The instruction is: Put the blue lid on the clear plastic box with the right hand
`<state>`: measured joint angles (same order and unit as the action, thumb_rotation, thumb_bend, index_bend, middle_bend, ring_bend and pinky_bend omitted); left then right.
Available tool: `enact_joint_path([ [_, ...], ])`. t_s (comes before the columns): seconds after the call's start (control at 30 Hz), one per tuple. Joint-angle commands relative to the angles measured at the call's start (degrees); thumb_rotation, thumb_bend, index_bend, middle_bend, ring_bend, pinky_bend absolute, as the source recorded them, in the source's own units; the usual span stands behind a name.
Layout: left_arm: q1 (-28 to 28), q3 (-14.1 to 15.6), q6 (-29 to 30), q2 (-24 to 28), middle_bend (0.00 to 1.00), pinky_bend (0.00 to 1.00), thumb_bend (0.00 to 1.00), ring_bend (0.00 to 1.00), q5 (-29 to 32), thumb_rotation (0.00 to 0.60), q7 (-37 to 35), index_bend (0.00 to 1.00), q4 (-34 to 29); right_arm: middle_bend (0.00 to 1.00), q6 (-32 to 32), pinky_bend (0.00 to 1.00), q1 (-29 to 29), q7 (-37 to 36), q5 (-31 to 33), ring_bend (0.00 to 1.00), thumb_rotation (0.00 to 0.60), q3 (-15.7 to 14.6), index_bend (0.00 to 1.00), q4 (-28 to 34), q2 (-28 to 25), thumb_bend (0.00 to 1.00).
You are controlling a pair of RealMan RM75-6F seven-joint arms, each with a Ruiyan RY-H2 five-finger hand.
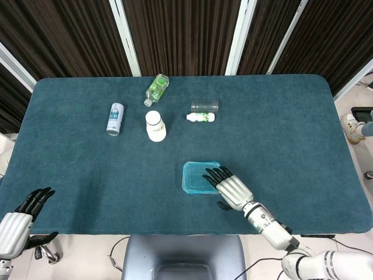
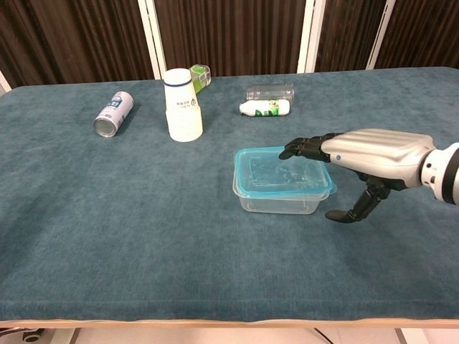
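While the teal surface (image 1: 280,116) carries everything, the task's things are found near its front middle: the clear plastic box (image 2: 281,196) stands upright, and the blue lid (image 2: 284,171) is laid across its top, apparently not pressed home on the right side, where its rim juts slightly past the wall. Over that right edge the right robot hand (image 2: 366,154) is held flat and empty, fingers (image 2: 301,147) stretched out just above the lid, thumb hanging beside the box. Whether the fingertips touch the lid cannot be told. The left robot hand (image 1: 17,221) is kept at the near left corner, empty, fingers loosely apart. Well behind stand a white bottle (image 2: 182,104), a can (image 2: 113,113) and small bottles lying down. A press made off-centre is judged likely to tip the light box or skew the lid, since nothing braces the far side
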<state>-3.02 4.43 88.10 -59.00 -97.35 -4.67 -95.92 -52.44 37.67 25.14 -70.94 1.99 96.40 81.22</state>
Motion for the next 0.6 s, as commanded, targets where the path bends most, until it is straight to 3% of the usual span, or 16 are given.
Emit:
enact_joint_path([
  [0.03, 0.01, -0.02, 0.03, 0.01, 0.09, 0.4, 0.46, 0.09, 0.01, 0.6, -0.04, 0.13, -0.01, 0.08, 0.25, 0.11, 0.37, -1.54, -1.49, 0.0, 0.6, -0.07, 0.09, -1.51, 0.8, 0.47],
  [0.6, -0.04, -0.05, -0.24, 0.28, 0.09, 0.4, 0.46, 0.09, 0.36, 0.6, -0.7, 0.13, -0.04, 0.08, 1.34, 0.1, 0.5, -4.55, -2.92, 0.0, 0.6, -0.86, 0.09, -4.8, 2.91, 0.47],
])
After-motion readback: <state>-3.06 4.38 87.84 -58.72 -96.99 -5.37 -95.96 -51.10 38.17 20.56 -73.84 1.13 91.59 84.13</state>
